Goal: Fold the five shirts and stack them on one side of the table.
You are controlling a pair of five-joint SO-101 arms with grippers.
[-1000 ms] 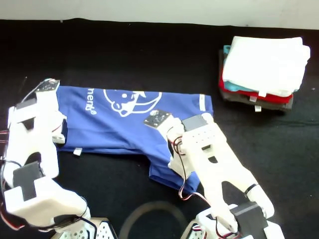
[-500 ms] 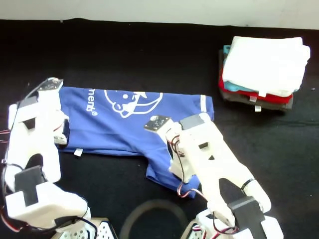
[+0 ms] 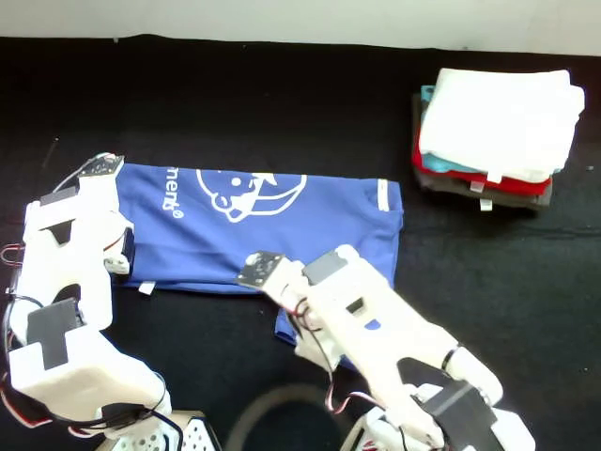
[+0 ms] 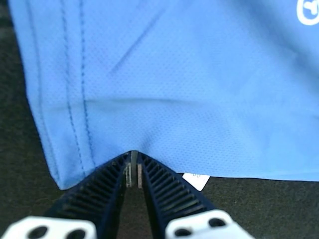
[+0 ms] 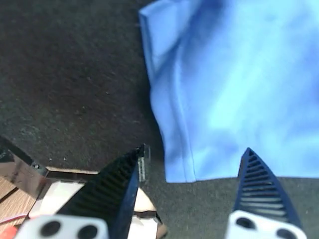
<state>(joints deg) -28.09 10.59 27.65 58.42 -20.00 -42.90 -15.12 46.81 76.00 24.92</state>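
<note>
Laid out on black worktop (image 3: 282,113): blue shirt (image 3: 310,221) centre left, folded stack (image 3: 493,127) upper right. Left gripper (image 4: 133,168) clamped on shirt's hem, right gripper (image 5: 194,152) spread wide over lower corner. Risks losing the thin pinch under a hard tug, bunching the fold.

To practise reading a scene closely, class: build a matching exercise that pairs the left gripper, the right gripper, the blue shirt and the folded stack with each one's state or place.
Things:
1. left gripper
2. right gripper
3. blue shirt
4. folded stack

States or places:
A. jaws open above a shirt corner
B. on the right side of the table, white on top
C. jaws shut on the shirt's edge
D. lying flat, print facing up

Pairs: 1-C, 2-A, 3-D, 4-B
</note>
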